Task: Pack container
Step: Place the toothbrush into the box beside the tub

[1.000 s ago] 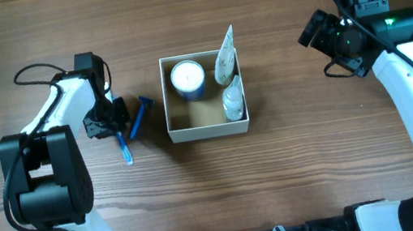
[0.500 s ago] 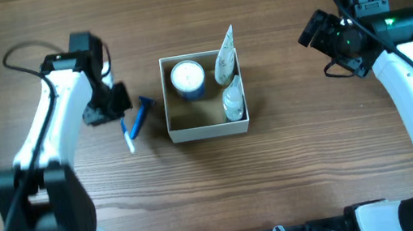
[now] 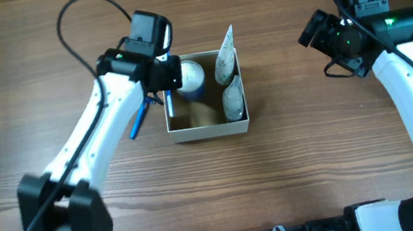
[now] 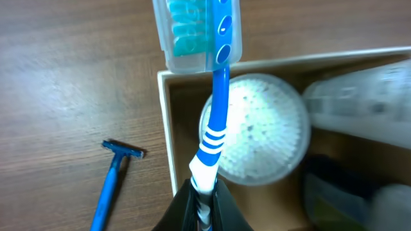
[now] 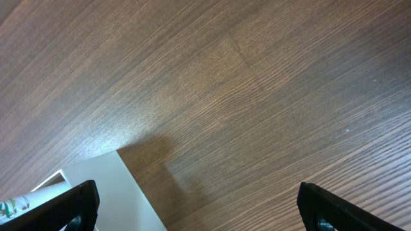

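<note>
The container (image 3: 209, 130), a square white-walled box with a brown inside, sits mid-table. It holds a white-lidded jar (image 3: 191, 75), a tube (image 3: 225, 62) and a small bottle (image 3: 233, 99). My left gripper (image 3: 166, 89) hovers over the box's left wall, shut on the handle of a blue and white toothbrush (image 3: 169, 105). In the left wrist view the gripper (image 4: 204, 205) pinches the toothbrush (image 4: 217, 96), whose capped head points past the box corner, above the jar (image 4: 263, 128) and the container wall (image 4: 166, 128). My right gripper (image 3: 317, 29) is open and empty, far right of the box; it also shows in the right wrist view (image 5: 199, 205).
A blue razor (image 3: 137, 119) lies on the wooden table just left of the box, also seen in the left wrist view (image 4: 114, 183). The right wrist view shows bare wood and the white outer side of the container (image 5: 103, 192).
My left arm has lifted the toothbrush off the table beside the razor and carried it right, over the box's left wall. The razor stays on the table. The right arm has not moved.
</note>
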`<state>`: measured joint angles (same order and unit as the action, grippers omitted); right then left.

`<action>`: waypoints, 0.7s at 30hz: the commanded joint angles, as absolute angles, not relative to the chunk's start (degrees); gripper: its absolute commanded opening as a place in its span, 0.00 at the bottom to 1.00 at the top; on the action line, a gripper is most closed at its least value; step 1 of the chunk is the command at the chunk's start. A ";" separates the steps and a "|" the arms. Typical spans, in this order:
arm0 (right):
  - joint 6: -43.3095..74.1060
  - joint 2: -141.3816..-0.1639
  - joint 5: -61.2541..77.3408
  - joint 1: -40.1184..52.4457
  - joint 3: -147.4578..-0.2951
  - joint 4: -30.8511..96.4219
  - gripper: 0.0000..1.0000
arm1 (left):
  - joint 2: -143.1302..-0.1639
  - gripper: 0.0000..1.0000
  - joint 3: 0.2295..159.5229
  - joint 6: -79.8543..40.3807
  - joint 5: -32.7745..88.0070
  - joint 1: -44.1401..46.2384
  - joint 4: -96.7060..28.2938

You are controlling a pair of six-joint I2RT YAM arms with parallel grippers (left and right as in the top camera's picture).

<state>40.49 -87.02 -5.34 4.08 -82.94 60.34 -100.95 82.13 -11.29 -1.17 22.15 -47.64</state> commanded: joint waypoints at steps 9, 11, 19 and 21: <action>40.56 -87.22 -5.06 3.95 -83.22 60.20 1.00 | -104.16 0.06 82.19 -15.20 -0.86 22.70 -50.43; 40.56 -87.22 -5.06 3.95 -83.22 60.20 1.00 | -104.16 0.08 82.19 -15.49 -0.47 23.11 -52.03; 40.53 -87.22 -5.06 3.95 -83.22 60.20 1.00 | -103.81 0.32 82.37 -15.46 -0.49 23.79 -53.36; 40.53 -87.22 -5.06 3.95 -83.22 60.20 1.00 | -103.22 0.34 83.33 -15.46 -0.49 23.68 -53.67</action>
<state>40.49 -87.02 -5.34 4.08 -82.94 60.34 -103.72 82.13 -14.98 -0.54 23.70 -53.12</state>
